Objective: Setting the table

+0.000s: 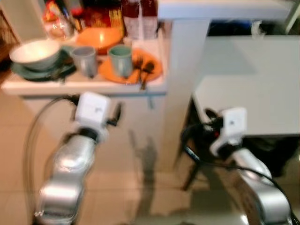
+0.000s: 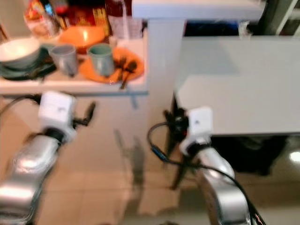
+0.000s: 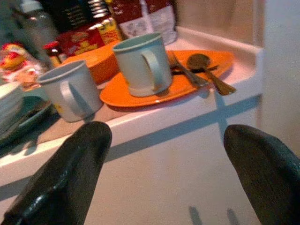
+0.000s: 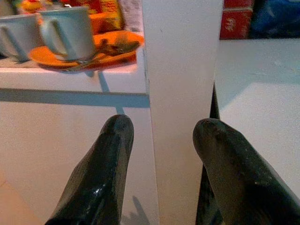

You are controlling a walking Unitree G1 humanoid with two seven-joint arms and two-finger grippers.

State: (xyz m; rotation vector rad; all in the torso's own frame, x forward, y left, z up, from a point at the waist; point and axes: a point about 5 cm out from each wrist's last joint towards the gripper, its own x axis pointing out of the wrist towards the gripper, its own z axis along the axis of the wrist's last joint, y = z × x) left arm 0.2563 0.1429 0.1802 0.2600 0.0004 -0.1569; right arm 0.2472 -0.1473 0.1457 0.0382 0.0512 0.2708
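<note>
This was a home kitchen or dining corner. A white table (image 1: 93, 88) carried everyday crockery: an orange plate (image 3: 154, 89) with a pale green mug (image 3: 140, 63) and a fork and spoon (image 3: 208, 75) on it, a grey mug (image 3: 72, 91) beside it, and a white bowl (image 1: 35, 51) stacked on a dark green plate (image 1: 28, 72). Packaged groceries (image 3: 93, 33) and a glass jar (image 1: 58, 23) stood behind them. A tiled floor (image 1: 140, 187) lay below, and a second white table (image 1: 253, 84) stood to the right.
</note>
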